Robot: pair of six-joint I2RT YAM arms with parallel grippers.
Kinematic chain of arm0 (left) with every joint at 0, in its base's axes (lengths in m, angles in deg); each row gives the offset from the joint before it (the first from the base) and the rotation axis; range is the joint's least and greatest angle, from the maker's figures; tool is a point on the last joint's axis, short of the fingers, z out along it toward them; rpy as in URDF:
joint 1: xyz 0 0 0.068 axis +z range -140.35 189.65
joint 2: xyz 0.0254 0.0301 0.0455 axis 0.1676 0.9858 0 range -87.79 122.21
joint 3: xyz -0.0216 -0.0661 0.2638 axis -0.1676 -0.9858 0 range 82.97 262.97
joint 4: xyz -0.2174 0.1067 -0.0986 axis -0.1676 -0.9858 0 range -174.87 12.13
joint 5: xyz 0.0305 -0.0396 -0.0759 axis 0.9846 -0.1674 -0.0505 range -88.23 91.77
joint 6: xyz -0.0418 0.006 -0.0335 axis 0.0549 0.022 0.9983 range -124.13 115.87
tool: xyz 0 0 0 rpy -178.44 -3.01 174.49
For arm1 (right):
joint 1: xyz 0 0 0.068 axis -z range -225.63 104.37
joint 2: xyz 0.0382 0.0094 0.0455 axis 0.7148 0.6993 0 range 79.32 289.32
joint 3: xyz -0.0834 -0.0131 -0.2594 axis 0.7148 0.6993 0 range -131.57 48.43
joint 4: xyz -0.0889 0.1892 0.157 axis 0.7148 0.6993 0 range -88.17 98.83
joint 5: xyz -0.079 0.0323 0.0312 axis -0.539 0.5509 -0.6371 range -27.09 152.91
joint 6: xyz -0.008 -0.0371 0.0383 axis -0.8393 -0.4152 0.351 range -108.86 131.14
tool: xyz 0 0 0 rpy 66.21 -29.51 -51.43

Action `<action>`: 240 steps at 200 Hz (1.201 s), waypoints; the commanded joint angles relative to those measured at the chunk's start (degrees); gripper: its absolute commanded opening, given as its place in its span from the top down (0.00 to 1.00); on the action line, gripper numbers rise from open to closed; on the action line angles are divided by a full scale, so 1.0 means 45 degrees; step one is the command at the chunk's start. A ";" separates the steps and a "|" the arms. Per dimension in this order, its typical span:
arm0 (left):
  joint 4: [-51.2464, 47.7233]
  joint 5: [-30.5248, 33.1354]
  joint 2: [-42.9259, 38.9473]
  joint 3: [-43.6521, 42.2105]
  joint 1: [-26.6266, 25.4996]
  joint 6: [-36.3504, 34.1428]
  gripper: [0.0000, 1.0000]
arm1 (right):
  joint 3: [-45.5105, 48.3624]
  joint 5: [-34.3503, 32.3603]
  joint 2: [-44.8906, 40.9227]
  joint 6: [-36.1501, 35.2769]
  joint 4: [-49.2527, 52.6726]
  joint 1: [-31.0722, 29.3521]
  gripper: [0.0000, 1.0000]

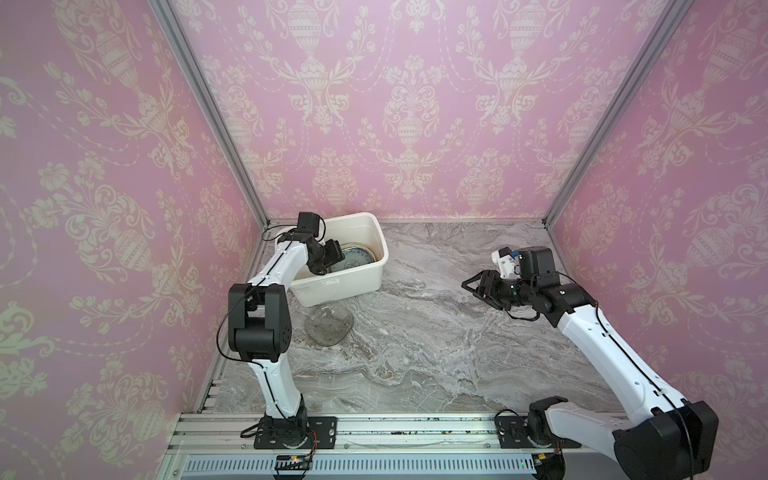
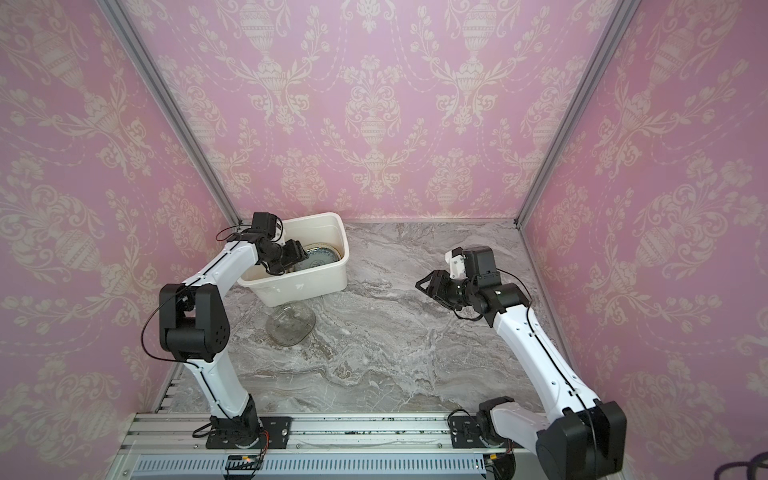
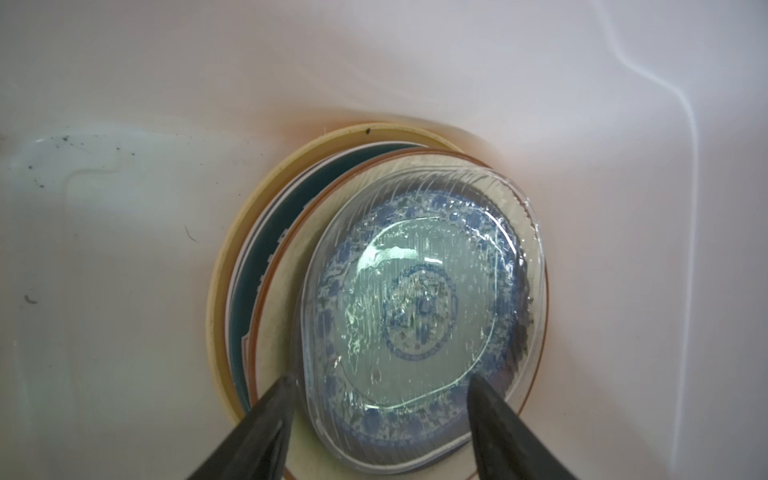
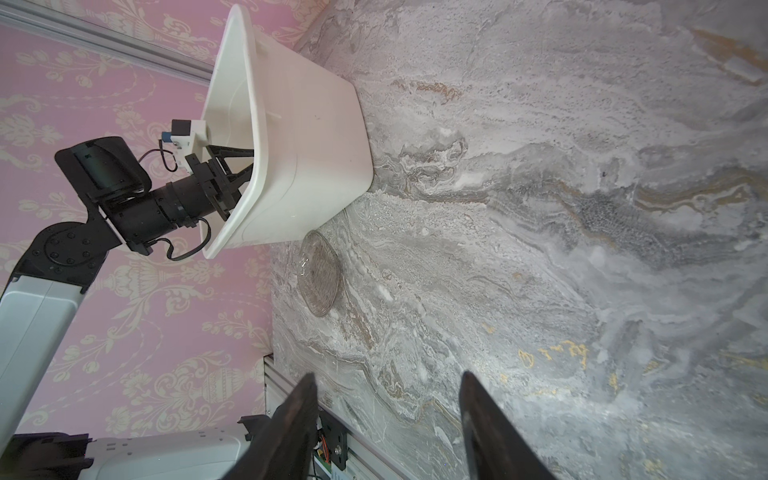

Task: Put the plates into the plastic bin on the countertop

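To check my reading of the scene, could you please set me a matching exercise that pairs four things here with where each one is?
Things:
1. left end effector
2. right end effector
3. blue-patterned plate
4. plastic bin

Places:
A. open over bare countertop, holding nothing
B. at the far-left corner of the countertop
C. under a clear glass plate
D. down inside the bin, open

Pairs: 1-D, 2-A, 3-C, 4-B

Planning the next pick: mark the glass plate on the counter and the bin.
Glass plate (image 1: 329, 325): in a top view, its centre.
Bin (image 1: 353, 280): in a top view, front wall.
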 commanded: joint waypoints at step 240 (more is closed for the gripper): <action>0.4835 -0.1452 -1.1143 -0.6300 0.0011 0.3121 0.15 | -0.4572 -0.9885 0.9649 0.9765 -0.4671 -1.1581 0.39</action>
